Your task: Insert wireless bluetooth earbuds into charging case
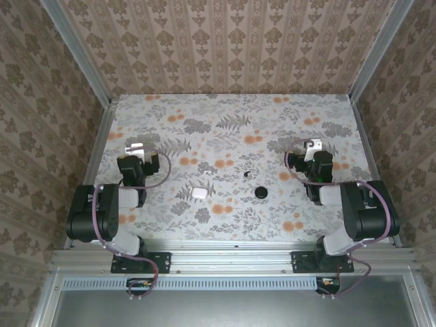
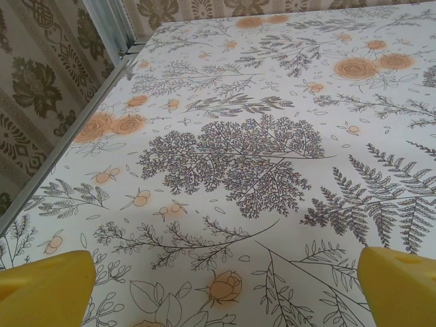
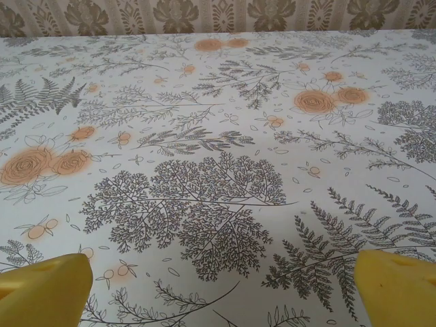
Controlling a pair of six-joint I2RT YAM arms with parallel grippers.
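Figure: Both arms are standing ready at the near edge of the table (image 1: 231, 112), nothing held.
The left gripper (image 2: 219, 285) is hanging with jaws spread wide. The charging case (image 1: 199, 193) is lying toward the near edge, left of centre, with a black earbud (image 1: 246, 174) and a round black piece (image 1: 260, 192) well to its right. The right gripper (image 3: 219, 286) is gaping likewise. Descending squarely over the tiny earbud is probably giving the surest pinch.

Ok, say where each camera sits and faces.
Top external: above and behind, looking down on the floral-print table; left arm, right arm, white rounded plastic charging case.
Left wrist: on the left arm, facing the far-left corner; yellow jaws open.
Right wrist: on the right arm, facing the back wall; yellow jaws open.
Shared: the floral table.
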